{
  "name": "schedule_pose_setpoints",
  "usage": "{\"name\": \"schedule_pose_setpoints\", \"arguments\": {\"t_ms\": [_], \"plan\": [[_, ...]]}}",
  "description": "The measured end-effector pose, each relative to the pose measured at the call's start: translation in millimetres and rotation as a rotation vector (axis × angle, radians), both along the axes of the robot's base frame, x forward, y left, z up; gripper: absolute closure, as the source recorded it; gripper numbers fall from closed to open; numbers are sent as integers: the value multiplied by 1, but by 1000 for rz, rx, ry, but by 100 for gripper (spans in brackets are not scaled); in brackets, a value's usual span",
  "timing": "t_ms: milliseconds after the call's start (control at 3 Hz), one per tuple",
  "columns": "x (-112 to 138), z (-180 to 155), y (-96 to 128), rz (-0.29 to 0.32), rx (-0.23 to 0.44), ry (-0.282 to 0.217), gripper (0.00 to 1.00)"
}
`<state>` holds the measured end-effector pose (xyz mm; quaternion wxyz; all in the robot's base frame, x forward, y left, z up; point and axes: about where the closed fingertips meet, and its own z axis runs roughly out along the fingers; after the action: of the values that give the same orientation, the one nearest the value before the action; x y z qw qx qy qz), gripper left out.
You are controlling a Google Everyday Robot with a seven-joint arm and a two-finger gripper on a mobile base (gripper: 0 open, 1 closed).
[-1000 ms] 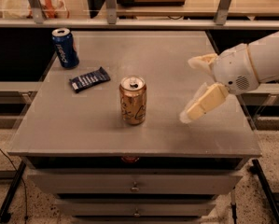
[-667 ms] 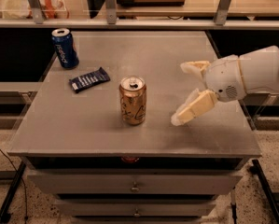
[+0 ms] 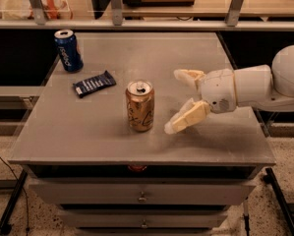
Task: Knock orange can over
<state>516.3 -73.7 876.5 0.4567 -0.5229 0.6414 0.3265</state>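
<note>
The orange can point(image 3: 139, 106) stands upright near the middle front of the grey table point(image 3: 87, 136), its silver top and pull tab showing. My gripper point(image 3: 177, 101) reaches in from the right at can height, open, with one pale finger point(image 3: 187, 76) behind and the other finger point(image 3: 187, 118) in front. The fingertips are a short gap to the right of the can and do not touch it.
A blue can point(image 3: 68, 50) stands upright at the table's back left. A dark snack bar wrapper point(image 3: 94, 83) lies flat left of the orange can. A shelf rail with posts point(image 3: 116, 4) runs along the back edge. Drawers point(image 3: 142, 196) sit under the table front.
My gripper has moved left across the table toward the orange can, closing most of the gap. The can, blue can and wrapper have not moved.
</note>
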Motion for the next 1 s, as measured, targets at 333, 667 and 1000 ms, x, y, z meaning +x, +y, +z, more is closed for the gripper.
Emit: {"name": "schedule_pose_setpoints", "arguments": {"t_ms": [333,667,1000], "plan": [[-1,2,15,41,61,-14,0],[-5,7,29,83,109,-24,0],[-9,8,44,127,148,-17,0]]}}
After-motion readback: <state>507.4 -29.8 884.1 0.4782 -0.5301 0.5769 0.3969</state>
